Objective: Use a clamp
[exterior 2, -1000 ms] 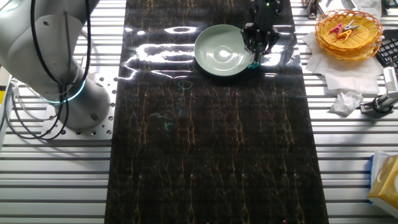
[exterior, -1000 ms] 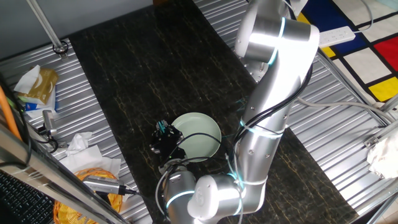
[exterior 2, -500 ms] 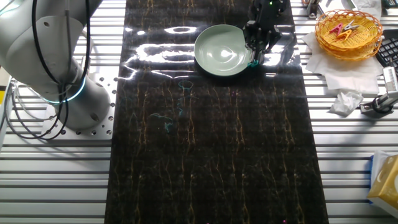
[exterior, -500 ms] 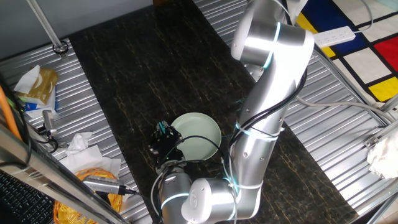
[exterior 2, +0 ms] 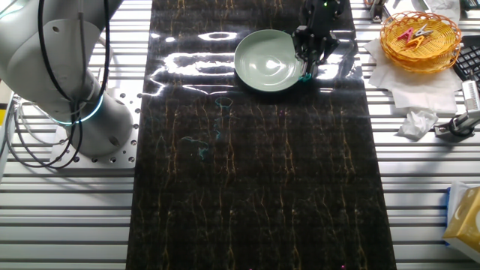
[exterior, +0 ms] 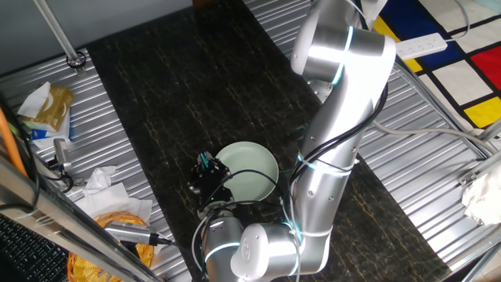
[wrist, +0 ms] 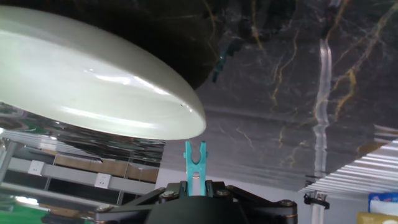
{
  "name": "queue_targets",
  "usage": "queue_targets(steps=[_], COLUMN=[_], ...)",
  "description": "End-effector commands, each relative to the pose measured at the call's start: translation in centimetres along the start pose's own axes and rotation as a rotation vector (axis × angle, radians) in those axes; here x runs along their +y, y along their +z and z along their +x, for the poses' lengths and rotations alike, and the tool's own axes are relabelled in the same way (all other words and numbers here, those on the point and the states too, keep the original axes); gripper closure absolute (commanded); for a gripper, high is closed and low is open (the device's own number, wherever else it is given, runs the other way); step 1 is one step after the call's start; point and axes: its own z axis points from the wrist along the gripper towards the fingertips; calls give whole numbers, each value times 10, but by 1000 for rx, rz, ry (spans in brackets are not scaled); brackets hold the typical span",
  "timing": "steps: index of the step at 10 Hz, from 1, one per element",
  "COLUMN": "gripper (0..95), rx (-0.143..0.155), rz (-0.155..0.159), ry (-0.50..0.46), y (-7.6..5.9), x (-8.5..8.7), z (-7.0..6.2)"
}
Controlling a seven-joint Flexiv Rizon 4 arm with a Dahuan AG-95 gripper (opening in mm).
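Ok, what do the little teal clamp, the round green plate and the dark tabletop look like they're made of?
The clamp: likely moulded plastic, uniform matte teal with thin prongs. The plate: probably glazed ceramic or melamine, pale green and smooth with soft highlights. The tabletop: glossy black with gold veining and mirror reflections, so polished marble-look stone or laminate; which one is unclear.
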Motion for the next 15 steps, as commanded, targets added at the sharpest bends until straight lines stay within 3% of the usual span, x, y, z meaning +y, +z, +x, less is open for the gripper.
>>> queue_targets(steps=[1,7,15], gripper=[950,950,950], rx=[-1,-15,-19], rz=[-4,-48,-55], ry=[-2,-44,-54], y=[13,15,18], x=[-4,-3,4], z=[-10,-11,-12])
